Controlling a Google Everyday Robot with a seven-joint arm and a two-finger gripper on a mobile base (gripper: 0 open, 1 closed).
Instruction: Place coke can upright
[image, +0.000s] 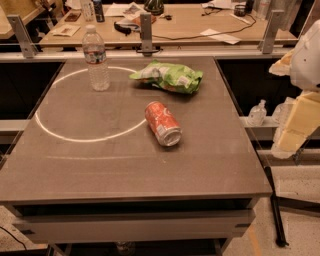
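Near edge of table (125, 175): bare brown top, nothing within reach of the front lip.

Centre of frame: coke can (162, 123) lying on its side. One silver end points toward the lower right of the frame, the other toward the upper left. It rests on the table top, about on the right arc of a white ring (65, 136) marked there. Not upright, so the task is not yet done. A can on its side may roll if nudged, so the grasp probably wants to go across the body. Can't tell if it's opened or holds anything.

Right edge of frame, mid height: gripper (299, 122), pale yellow, partly cut off and off the table's side. It is well apart from the can and holds nothing visible. It is released, not clenched. Looks like the reach hasn't begun.

Farther, upper centre: green snack bag (169, 76), crumpled and lying flat, contents hidden. It is near the can but not touching, which leaves room to stand the can up.

Upper left: water bottle (96, 60), clear, capped and upright, at the ring's far arc, well apart from the can. Fill level unclear.

Top of frame: a wooden desk (195, 22) with papers and cables.
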